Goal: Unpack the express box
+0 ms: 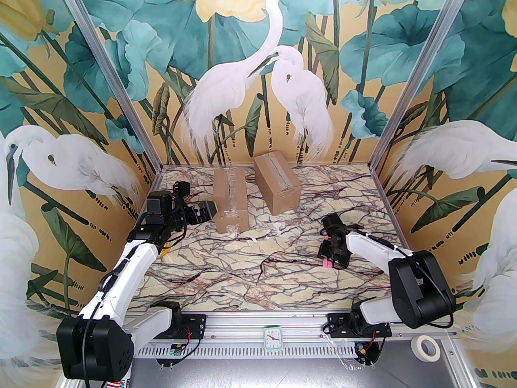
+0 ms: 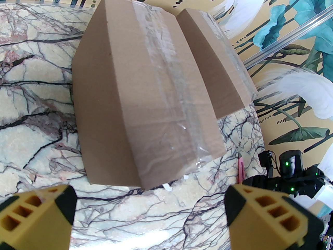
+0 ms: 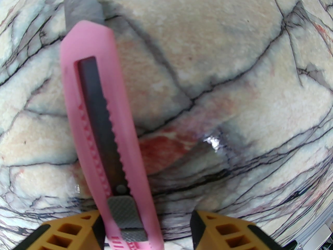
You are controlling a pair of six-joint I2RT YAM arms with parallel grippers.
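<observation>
Here, taped cardboard box (image 2: 145, 95), left hand (image 2: 149, 202) wide open, right hand (image 3: 145, 215) open astride pink plastic knife (image 3: 96, 118)

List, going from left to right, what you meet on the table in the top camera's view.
left hand → nearer cardboard box → farther cardboard box → right hand

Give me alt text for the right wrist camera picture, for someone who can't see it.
A pink utility knife, grey blade tip out, runs up from between the yellow fingers of the right gripper over a veined marble table. It sits against one finger, with a gap to the other.
</observation>
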